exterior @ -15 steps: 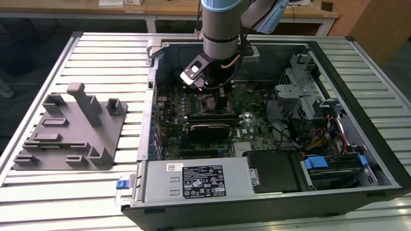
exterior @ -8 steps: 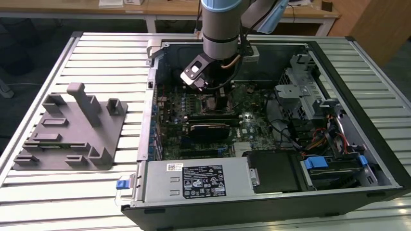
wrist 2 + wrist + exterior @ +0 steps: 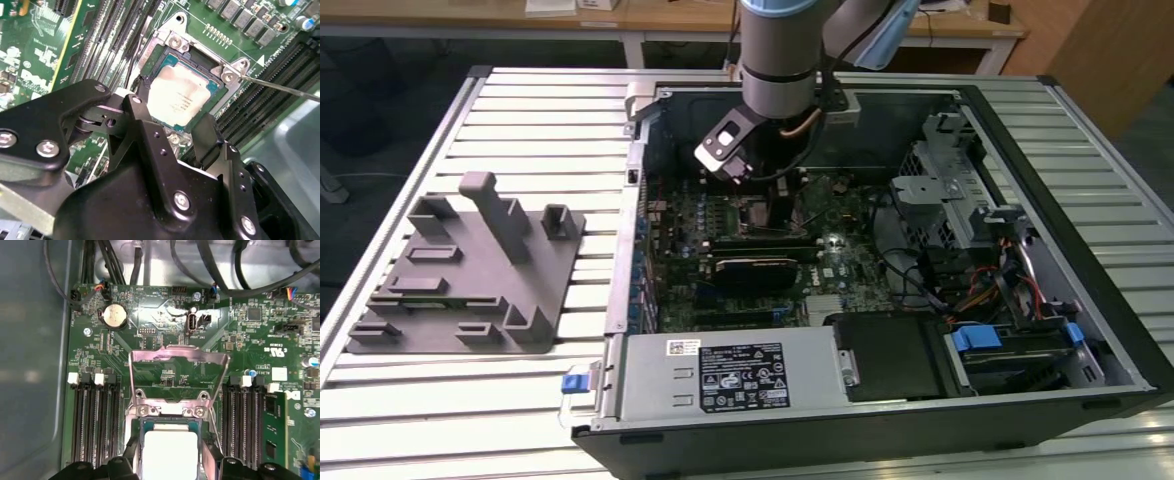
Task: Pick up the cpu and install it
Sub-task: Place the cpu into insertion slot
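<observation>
- My gripper (image 3: 171, 115) hangs low inside the open computer case (image 3: 1107, 330) on the desk (image 3: 520, 110); it is directly over the socket (image 3: 172, 37) on the green board (image 3: 240, 340)
- The cpu (image 3: 180, 95) lies flat between my jaws, inside the socket's metal frame; its silvery top faces up, with a thin green rim around it
- The gripper is part open around two opposite edges of the cpu; the opening is wider than the chip, so I judge it is not pinching the chip
- The hinged cover plate (image 3: 175, 357) stands raised beyond the socket; the thin lever (image 3: 280, 87) is swung out to one side
- Whether pick-up or seating is the step in hand is unclear; I cannot tell whether the chip is fully down
- This step calls for a level chip, square to the frame, with no sideways drag; the contacts beneath would likely bend easily
- The grey tray (image 3: 467, 270) sits well apart, on the exterior view's left
</observation>
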Action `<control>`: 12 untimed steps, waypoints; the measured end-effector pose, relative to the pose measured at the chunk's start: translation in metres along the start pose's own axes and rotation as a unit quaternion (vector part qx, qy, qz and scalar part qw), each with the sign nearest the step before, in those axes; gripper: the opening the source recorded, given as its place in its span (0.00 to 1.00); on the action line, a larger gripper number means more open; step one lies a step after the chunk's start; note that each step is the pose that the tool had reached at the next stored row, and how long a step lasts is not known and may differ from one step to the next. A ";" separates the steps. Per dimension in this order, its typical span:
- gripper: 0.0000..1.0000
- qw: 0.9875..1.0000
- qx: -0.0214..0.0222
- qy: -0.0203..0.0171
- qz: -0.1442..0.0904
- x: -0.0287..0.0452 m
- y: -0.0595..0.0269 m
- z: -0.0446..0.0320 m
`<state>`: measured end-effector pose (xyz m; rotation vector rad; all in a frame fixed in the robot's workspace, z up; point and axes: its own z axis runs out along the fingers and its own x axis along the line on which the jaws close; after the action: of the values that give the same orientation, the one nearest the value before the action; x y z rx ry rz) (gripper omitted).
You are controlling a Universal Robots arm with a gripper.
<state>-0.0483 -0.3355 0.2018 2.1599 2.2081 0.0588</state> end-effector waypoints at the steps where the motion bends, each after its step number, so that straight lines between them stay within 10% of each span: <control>1: 0.61 1.000 0.000 0.000 0.000 0.0000 0.0001 -0.0018; 12: 0.53 1.000 0.000 0.000 0.000 0.0000 0.0003 -0.0049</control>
<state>-0.0483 -0.3355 0.2067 2.1599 2.2081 0.0589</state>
